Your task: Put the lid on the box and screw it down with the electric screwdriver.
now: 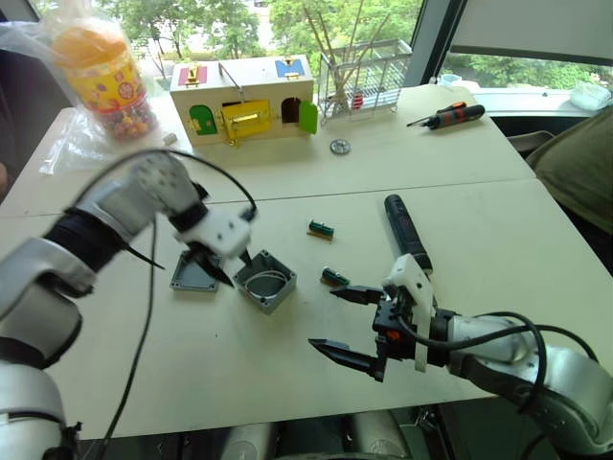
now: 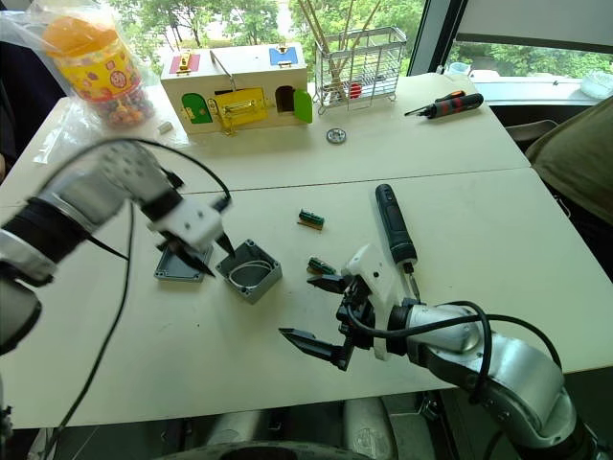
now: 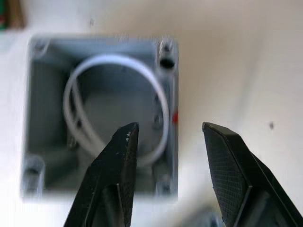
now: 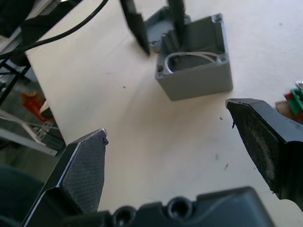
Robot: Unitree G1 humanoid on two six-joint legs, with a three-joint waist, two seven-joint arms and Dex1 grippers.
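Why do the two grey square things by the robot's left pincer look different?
The small grey square plastic box is deep and open on top, with white wire coiled inside; the flat square grey lid is shallow, with nothing in it. The box stands in front of the left pincer, one finger over its opening; the lid lies beside the box, on the side away from the thick black electric screwdriver. Both are grey, square and on the white table.

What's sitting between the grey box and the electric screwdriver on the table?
A small green-and-brass part lies between the box and the electric screwdriver, seen in the left eye view.
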